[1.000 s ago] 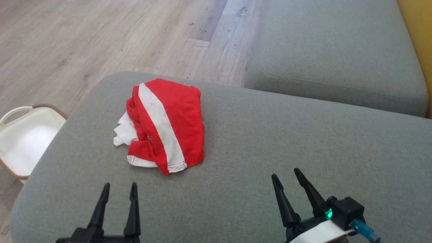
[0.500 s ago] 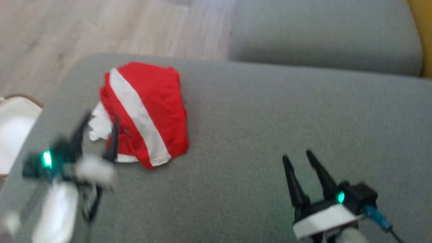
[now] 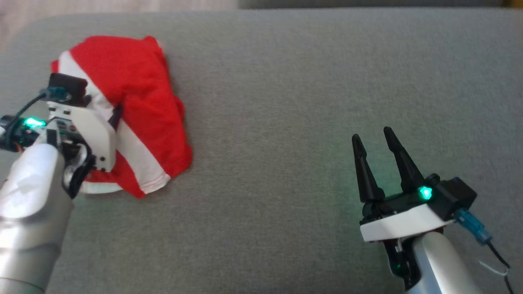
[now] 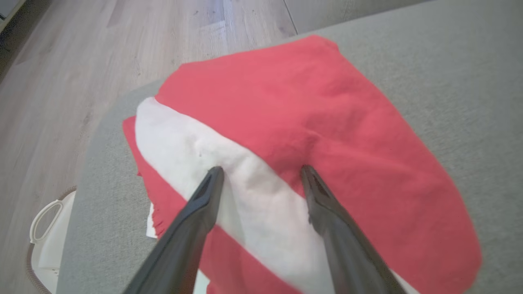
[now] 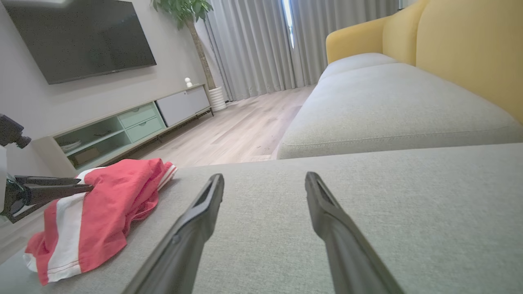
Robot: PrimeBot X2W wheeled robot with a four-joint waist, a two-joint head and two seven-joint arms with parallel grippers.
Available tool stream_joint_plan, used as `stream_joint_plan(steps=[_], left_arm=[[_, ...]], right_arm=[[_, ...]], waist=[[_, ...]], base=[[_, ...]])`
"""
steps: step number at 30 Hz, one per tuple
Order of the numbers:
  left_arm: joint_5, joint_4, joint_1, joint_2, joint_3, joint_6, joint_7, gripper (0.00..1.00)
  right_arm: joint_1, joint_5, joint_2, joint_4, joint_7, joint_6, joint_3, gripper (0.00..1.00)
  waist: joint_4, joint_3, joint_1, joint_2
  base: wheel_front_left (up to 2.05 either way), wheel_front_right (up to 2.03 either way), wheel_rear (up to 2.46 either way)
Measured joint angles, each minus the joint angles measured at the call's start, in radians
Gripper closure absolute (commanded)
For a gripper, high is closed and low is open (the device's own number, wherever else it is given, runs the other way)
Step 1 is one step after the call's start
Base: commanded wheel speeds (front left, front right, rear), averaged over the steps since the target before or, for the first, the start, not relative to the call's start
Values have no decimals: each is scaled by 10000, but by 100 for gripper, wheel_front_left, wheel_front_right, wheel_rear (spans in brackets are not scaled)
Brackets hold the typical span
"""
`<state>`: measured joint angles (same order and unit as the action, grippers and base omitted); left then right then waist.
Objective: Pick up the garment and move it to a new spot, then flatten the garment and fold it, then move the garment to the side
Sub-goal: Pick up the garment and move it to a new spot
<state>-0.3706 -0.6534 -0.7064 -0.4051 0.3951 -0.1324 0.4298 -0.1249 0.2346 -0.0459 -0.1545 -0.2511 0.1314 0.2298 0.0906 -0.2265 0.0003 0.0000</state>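
- The right gripper (image 3: 372, 133) hovers low over bare grey seat cushion (image 3: 286, 81), well apart from the garment. Its jaws stand wide apart with nothing between them.
- The left gripper (image 4: 261, 168) is over the garment (image 3: 143, 94), jaws spread wide. One fingertip sits at the white band and the other at the red cloth beside it. The tips seem to touch the fabric, but no fold is pinched between them.
- The garment, red with a broad white stripe, lies bunched near the cushion's left far corner.
- Past that corner, a white basket (image 4: 45, 228) with a handle stands on the wooden floor (image 4: 102, 61).
- Beyond the seat lies a second grey cushion (image 5: 388, 102) with a yellow sofa back (image 5: 470, 49).
- Across the room are a low cabinet (image 5: 122, 126), a wall-mounted television (image 5: 81, 36), a potted plant (image 5: 184, 8) and grey curtains (image 5: 253, 45).
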Motion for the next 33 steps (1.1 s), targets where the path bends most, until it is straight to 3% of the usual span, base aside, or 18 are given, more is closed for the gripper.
stream_joint_plan(steps=[5,6,7,21,33], left_arm=[[-541,-594,-299,-171,387,0,12,0],[-637,-675,-341,-180,431,0,-17,53],[-685,-755,-373,-190,500,0,-77,100],[-1126,-380,-565,-330,648,12,-2059,100],[-1009,2483,-547,-460,625,811,-2738,100]], right_arm=[[-166,2,-4,33,0,0,-48,0],[-166,2,-4,33,0,0,-50,0],[-166,4,-4,33,0,0,-50,0],[35,148,-4,-232,0,0,-2,0],[771,385,-2,-487,0,0,-2,0]], waist=[[-345,-315,-1,0],[-382,-331,0,0],[-402,-326,-1,0],[-285,739,-3,0],[16,2000,-5,0]], base=[[0,0,0],[0,0,0],[0,0,0],[0,0,0],[0,0,0]])
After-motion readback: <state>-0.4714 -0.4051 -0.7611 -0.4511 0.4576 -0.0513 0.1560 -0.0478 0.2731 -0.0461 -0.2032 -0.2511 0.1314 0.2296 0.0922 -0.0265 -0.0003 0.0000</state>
